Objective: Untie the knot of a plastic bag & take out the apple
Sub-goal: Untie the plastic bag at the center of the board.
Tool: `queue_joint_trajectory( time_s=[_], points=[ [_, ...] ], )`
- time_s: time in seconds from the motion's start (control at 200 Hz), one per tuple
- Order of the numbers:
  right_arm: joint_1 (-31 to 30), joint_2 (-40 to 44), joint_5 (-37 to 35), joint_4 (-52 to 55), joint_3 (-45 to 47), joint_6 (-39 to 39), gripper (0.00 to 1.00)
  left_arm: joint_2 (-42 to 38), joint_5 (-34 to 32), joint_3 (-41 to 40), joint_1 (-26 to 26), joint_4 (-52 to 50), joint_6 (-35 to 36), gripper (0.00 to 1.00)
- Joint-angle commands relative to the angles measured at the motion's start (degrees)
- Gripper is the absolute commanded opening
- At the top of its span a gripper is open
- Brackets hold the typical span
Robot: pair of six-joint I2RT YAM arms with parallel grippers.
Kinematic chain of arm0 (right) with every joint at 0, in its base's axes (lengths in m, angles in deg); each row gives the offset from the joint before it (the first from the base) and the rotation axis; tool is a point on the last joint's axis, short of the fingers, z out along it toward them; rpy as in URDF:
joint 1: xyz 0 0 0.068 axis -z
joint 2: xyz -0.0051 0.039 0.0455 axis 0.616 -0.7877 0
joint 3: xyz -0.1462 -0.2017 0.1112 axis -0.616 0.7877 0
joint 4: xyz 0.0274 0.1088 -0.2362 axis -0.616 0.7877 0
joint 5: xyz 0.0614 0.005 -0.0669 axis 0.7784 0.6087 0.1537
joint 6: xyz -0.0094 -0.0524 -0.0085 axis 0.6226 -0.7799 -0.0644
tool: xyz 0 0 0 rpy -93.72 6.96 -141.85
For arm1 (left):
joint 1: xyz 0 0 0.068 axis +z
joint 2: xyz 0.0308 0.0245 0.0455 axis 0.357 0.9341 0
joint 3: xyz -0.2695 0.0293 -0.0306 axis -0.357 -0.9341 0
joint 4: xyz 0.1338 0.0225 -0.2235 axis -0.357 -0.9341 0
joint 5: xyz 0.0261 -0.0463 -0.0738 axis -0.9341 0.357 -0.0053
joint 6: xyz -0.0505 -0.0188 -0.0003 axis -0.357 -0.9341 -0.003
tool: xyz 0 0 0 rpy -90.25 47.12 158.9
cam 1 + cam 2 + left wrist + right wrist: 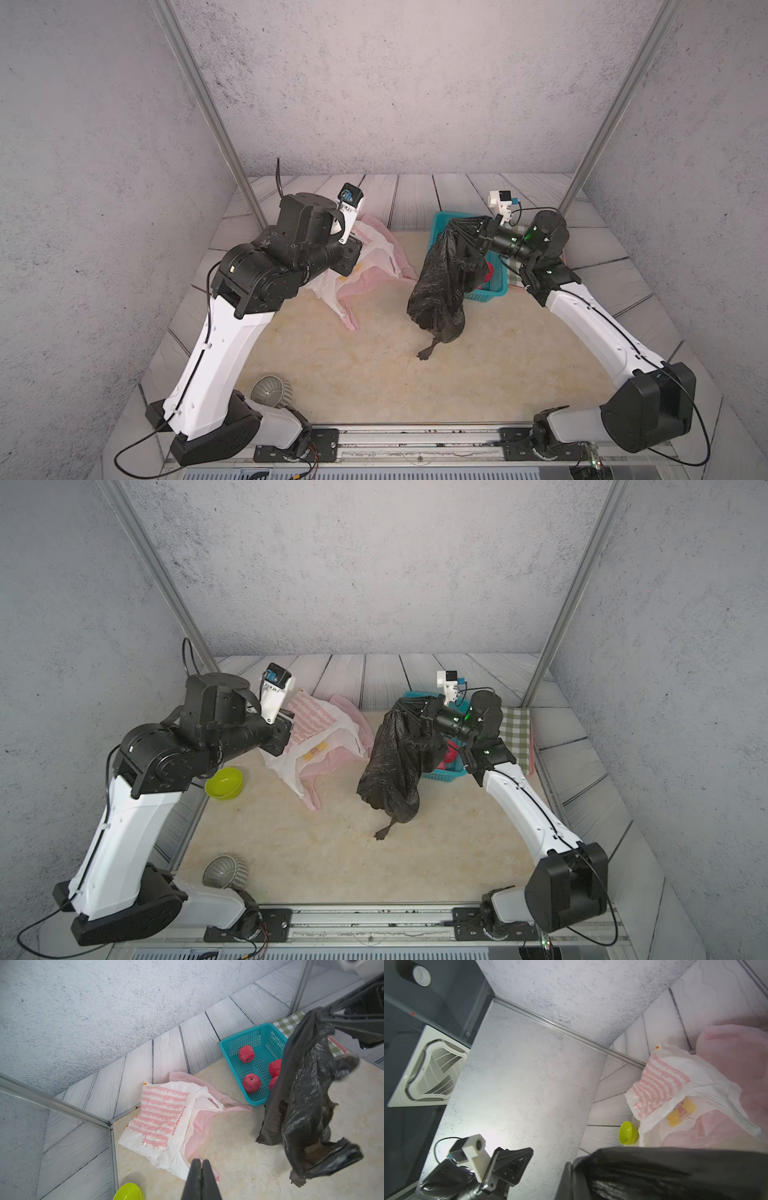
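Right arm hoists bag beside fruit basket: the right gripper (453, 227), clamped tight on one end of the black plastic bag (440, 286), holds it high right of centre in both top views. The film hangs limp against the teal basket (254, 1102), and a twisted tail dangles close to the table (374, 374). Four red apples (246, 1054) lie in that basket at the upper right of the left wrist view, two partly hidden behind the bag. Whether another apple sits inside the black film cannot be told, though its slackness suggests it has been emptied. The left gripper (201, 1161), fingers all but together on nothing, hovers left of centre above a flat white printed bag (162, 1109) and a pink bag (199, 1126), apparently parked clear of the lift
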Motion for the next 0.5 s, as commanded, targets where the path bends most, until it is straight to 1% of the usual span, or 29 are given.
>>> queue_joint_trajectory(
  time_s=[0.0,0.02,0.05,0.075,0.115,0.21,0.275,0.31,0.4,0.495],
  points=[
    [-1.83,1.48,2.05,-8.48,1.28,7.79,0.00,-1.99,5.46,-3.67,-0.20,-0.29,-0.71,0.34],
    [-1.92,2.44,2.07,-8.02,2.39,7.81,0.00,-2.54,6.58,-4.74,-0.20,0.33,-0.84,0.43],
    [-1.95,4.30,2.03,-6.65,4.53,7.12,0.00,-3.29,8.45,-6.30,-0.26,1.25,-1.11,0.54],
    [-1.93,6.09,2.02,-4.86,6.47,6.05,0.00,-3.86,10.03,-7.74,-0.28,2.00,-1.48,0.59],
    [-1.90,8.95,1.99,-1.32,9.43,3.71,0.00,-4.82,12.87,-9.97,-0.35,3.23,-2.00,0.64],
    [-1.88,18.66,-0.22,13.52,18.44,-6.66,0.00,-7.17,21.66,-16.77,-1.31,7.88,-3.37,0.70],
    [-1.81,26.23,-3.91,24.70,24.08,-15.04,0.00,-8.59,25.45,-22.45,-3.24,11.77,-3.73,0.71],
    [-1.86,29.72,-5.98,29.45,26.98,-17.69,0.00,-9.21,26.48,-25.38,-4.66,14.04,-3.83,0.72],
    [-1.68,37.16,-7.90,32.04,34.58,-18.48,0.00,-9.22,27.28,-32.43,-9.63,18.38,-3.46,0.73],
    [-1.65,41.43,-7.99,31.40,39.79,-17.36,0.00,-7.72,25.89,-38.03,-15.59,22.11,-1.92,0.73]
  ],
)
